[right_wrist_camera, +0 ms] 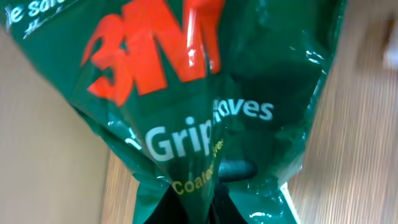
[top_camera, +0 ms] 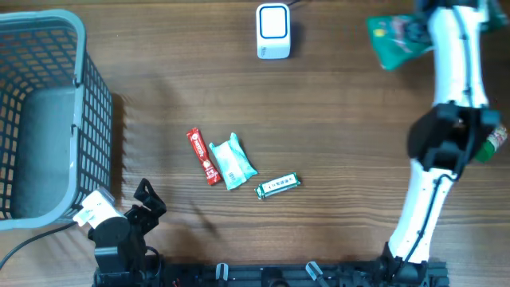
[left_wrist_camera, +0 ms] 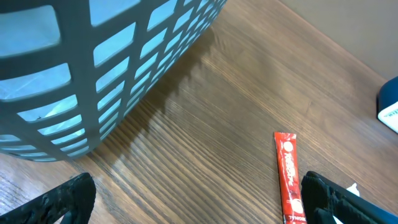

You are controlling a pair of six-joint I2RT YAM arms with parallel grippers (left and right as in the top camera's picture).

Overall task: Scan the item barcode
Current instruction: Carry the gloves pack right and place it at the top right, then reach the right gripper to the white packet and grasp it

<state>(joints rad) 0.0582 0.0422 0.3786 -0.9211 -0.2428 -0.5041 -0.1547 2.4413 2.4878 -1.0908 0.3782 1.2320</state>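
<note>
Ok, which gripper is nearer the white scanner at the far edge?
Right. The right gripper, shut on a green packet, is level with the scanner, off to one side. The left gripper, open, is at the near edge by the basket.

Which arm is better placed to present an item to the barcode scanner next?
Right. The right gripper is shut on the green 3M gloves package, up at the far side of the table where the white barcode scanner sits. The left gripper is open and empty, down by the basket.
</note>
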